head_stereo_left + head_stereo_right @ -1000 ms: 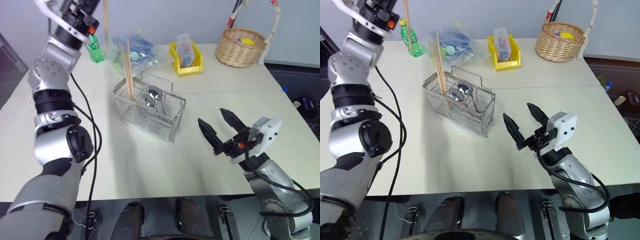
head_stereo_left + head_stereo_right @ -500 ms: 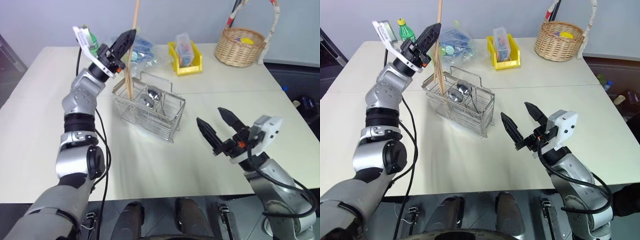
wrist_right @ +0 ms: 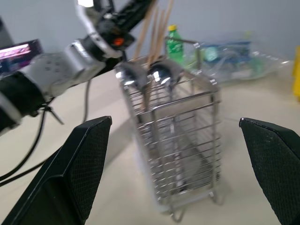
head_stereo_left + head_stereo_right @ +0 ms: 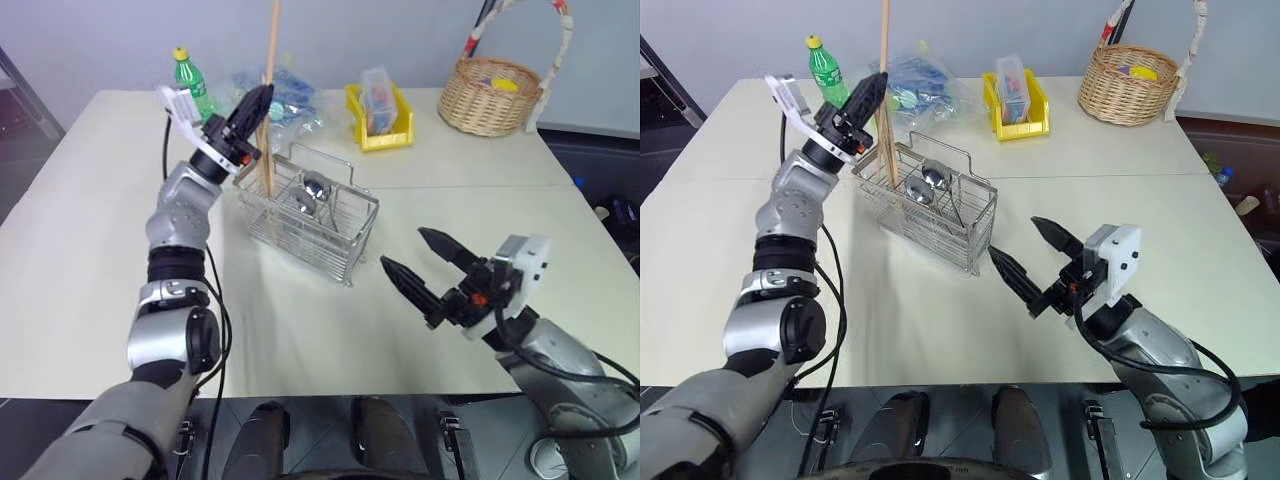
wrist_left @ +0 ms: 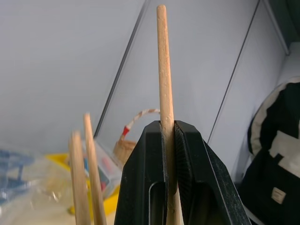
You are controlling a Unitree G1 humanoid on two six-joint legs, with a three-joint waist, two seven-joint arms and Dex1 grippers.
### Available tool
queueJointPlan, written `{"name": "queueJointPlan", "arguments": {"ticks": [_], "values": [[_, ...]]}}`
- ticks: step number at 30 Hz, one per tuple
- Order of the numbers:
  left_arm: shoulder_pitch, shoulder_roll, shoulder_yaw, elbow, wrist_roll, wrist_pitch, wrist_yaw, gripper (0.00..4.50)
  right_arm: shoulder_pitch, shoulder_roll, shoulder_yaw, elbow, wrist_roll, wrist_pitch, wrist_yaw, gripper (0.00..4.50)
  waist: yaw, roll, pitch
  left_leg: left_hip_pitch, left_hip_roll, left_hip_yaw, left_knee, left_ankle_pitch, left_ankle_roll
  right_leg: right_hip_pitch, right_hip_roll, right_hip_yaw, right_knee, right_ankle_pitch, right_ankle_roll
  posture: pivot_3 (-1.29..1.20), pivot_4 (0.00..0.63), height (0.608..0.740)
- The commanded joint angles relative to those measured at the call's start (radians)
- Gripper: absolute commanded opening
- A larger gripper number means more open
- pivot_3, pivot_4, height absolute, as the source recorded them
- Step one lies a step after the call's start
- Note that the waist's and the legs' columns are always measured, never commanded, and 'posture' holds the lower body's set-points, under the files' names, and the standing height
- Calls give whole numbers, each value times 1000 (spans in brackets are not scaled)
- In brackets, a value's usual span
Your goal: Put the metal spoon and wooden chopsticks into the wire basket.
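- Chopstick (image 4: 271, 60) held by the left gripper (image 4: 255, 105): its two black fingers (image 5: 145, 178) are clamped flat on the stick partway along its length, with a long run of pale wood standing above the grip and the lower end reaching down into the near-left corner of the wire basket (image 4: 310, 225).
- Handling, as I judge it: the stick looks light, stiff and smooth. A pinch on so thin a round shaft can let it pivot or slide, so a hold near the middle suits it, and letting go only once the tip is inside the mesh.
- Other wooden chopsticks (image 5: 89, 168) stand upright in that same end of the basket, just beside the held one; they lean on the wire and would tip easily if knocked.
- Metal spoon (image 4: 315, 185): two shiny round bowls show above the rim in the middle of the basket, handles down. Polished metal looks slippery and heavier than the sticks; the slim handle would be the place to grip it.
- Basket itself: rigid wire, light for its size by the look of it, standing on the table (image 4: 300, 330), so a sideways push from the stick could shift it.
- Right gripper (image 4: 420, 270): fingers spread wide, holding nothing, hovering well above the table near the basket's right end, apart from it.
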Motion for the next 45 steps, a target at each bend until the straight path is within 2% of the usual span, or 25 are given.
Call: {"name": "queueJointPlan", "arguments": {"ticks": [1,27,30,36,37,45], "values": [[-1,-6,-15,-64,12,-51,11,10,-1,-27,-13,-48,42,9,26,4500,-1,0,0,0,0,0,0,0,0,0,0,0,0,0,0,0,150,740],[104,-29,-56,-167,-4,-54,47,10,-6,-85,-10,-31,76,24,89,4500,1,0,0,0,0,0,0,0,0,1,0,0,0,0,0,0,150,740],[103,-26,-56,-175,-9,-47,46,1240,-13,-84,-4,-25,71,26,91,4500,1,0,0,0,0,0,0,0,0,1,0,0,0,0,0,0,150,740],[99,-13,-49,-254,-38,6,65,4294,-29,-81,10,-11,62,29,91,4500,1,0,0,0,0,0,0,0,0,1,0,0,0,0,0,0,150,740],[98,-7,-47,-278,-47,20,68,4446,-32,-81,11,-9,61,29,91,4500,1,0,0,0,0,0,0,0,0,1,0,0,0,0,0,0,150,740],[64,70,-31,-432,-125,152,126,4446,-48,-83,18,14,50,22,110,4500,1,0,0,0,0,0,0,0,0,1,0,0,-1,0,0,0,150,740]]}}
